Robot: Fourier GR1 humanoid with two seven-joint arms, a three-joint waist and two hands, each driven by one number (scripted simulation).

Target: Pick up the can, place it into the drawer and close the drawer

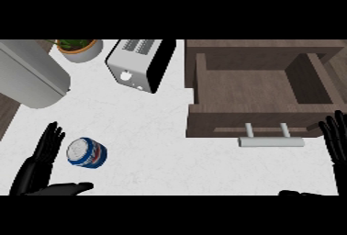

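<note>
Seen from above the kitchen counter, left to right. Far beyond the left hand, up and to its left, a large grey rounded appliance (exact kind not clear), with a potted plant just to its right. Lower left, that hand spread wide: fingers straight and pointing away, thumb reaching out to the right, nothing held. Just right of its fingers, and just above the thumb, the blue-and-white can, standing upright, pale end turned up toward the view; whether fingers and can touch cannot be told. Set up, by the look of it, for a side grasp, the can sitting in the opening between fingers and thumb and the pick-up not yet made.

Well beyond the can, toward the middle, a silver and black toaster, slots up, clear of any likely path.

Farther right, the wooden drawer pulled out and open, nothing visible on its bare floor (dark shadow along its right wall). Its pale bar handle on the front panel, nearest the robot, within easy reach of the right hand, which shows at the far right edge just beside the drawer front, fingers up and straight, resting, holding nothing. Likely reason for the open drawer: ready to receive the can from above, closing left for last.
</note>
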